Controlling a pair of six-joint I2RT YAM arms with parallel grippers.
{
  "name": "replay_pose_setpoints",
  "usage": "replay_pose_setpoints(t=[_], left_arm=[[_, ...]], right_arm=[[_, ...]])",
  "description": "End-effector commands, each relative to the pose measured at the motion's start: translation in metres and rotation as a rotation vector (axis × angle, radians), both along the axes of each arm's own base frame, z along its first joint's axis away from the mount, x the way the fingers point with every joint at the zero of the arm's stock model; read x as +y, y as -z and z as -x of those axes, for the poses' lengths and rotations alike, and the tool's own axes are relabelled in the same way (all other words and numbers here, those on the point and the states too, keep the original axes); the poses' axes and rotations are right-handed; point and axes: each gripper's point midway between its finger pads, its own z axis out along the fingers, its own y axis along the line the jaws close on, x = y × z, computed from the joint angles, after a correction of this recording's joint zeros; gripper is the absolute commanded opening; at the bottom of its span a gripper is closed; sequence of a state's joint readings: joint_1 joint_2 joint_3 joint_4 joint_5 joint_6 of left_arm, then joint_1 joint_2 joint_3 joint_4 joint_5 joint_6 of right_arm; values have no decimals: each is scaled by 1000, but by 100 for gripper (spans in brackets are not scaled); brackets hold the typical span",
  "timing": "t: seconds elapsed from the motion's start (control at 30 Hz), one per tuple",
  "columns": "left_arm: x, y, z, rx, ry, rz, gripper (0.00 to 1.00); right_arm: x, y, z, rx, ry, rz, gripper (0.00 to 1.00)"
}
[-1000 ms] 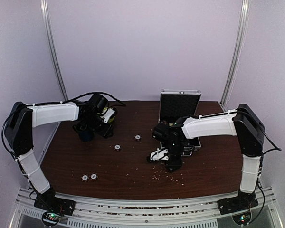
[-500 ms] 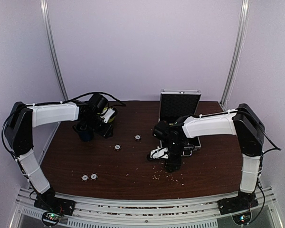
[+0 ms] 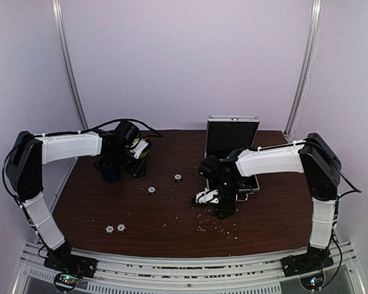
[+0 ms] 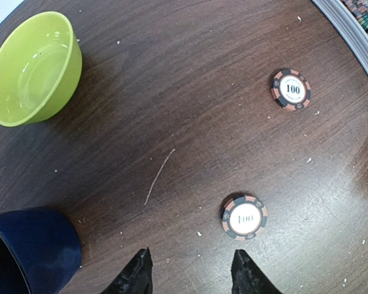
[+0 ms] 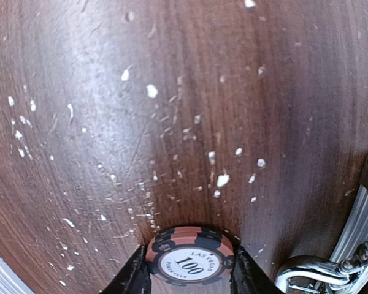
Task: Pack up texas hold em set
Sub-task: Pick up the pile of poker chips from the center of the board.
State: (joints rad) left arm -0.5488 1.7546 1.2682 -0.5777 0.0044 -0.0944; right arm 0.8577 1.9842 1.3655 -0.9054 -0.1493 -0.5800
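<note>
Right claw (image 5: pixel 190 274) clasping round chip (image 5: pixel 190 256) (marked 100), scuffed wood table (image 5: pixel 172 110) — crumb-flecked

This is looking like a robotics lab test cell, not a home. A white-and-black jointed left robot arm (image 3: pixel 67 147) and its matching right robot arm (image 3: pixel 270 162) are standing bolted to a slotted silver metal rail (image 3: pixel 184 264) along the near edge of a dark brown wood-grain table (image 3: pixel 165 211). Plain pale lilac walls (image 3: pixel 184 61) are closing the table in on three sides, with bare silver metal posts (image 3: pixel 70 79) running up at the back corners. Black cables (image 3: pixel 153 131) are trailing loose off the left arm, and pale crumbs (image 5: pixel 222 180) are lying scattered over the scuffed tabletop.
</note>
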Motion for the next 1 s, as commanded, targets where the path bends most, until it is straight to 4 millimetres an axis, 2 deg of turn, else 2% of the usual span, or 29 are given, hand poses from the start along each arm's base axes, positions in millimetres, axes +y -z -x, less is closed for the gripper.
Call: replay_pose_setpoints(t=[0.0,0.13,0.3,0.47,0.67,0.8,0.97], left_arm=[[-3,-6,-8,-18,11,13,44],[-3,-6,-8,-18,12,13,45],[-3,-5,-8,-16,11,10,44],[-3,-5,-8,-17,12,10,44],[-3,-4,-8,-15,11,9,44],[-3,-3,-8,-13,10,8,44],[-3,-3,-9,-12,11,8,44]], right_arm=[[-14,33,23,108,0,42,37],[-12,28,19,76,7,22,29],[-6,2,10,15,16,-25,23],[-3,-26,4,-33,26,-68,22],[-7,-48,-7,-71,57,-99,22],[-26,-60,-33,-120,118,-102,22],[-63,-71,-74,-180,217,-93,22]])
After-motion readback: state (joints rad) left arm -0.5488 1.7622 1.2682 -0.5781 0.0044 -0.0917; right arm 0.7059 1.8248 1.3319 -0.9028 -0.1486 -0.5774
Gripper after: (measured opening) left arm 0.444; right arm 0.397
